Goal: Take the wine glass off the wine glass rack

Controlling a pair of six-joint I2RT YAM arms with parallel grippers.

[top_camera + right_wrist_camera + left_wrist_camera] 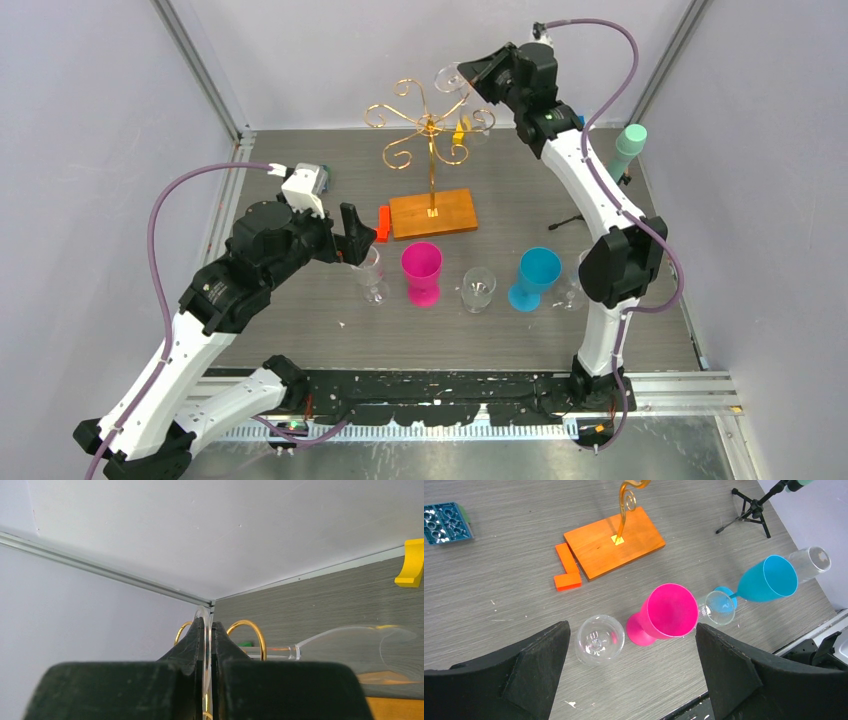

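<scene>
Top external view: the wine glass rack (430, 125), a thin gold wire stand with curled scroll arms on a central pole and a rectangular orange-brown wooden base (432, 213), stands toward the back of the grey wood-grain table (520, 190). The clear wine glass (450, 76) is up among the rack's upper right curls, and the right gripper (472, 72) reaches in at that height.

The right wrist view shows the right gripper's two dark fingers pressed almost together on the thin clear foot disc of the glass, seen edge-on. The stem runs off to the right into the bowl (360, 645), and gold scroll loops (245, 622) curve just behind the fingers. A small yellow piece (412, 562) sits at the far right.

The left gripper (352, 235) hangs over the front row of cups with its jaws spread wide and nothing between them. In the left wrist view, it (631, 630) frames a clear stemless-looking glass (599, 639) and a pink plastic goblet (669, 611) standing side by side. Further right come another clear glass (718, 607), a blue plastic goblet (769, 577) and a third clear glass (813, 562). An orange L-shaped block (566, 572) lies touching the base's left edge, and a teal compartment tray (446, 522) lies well to the left.
</scene>
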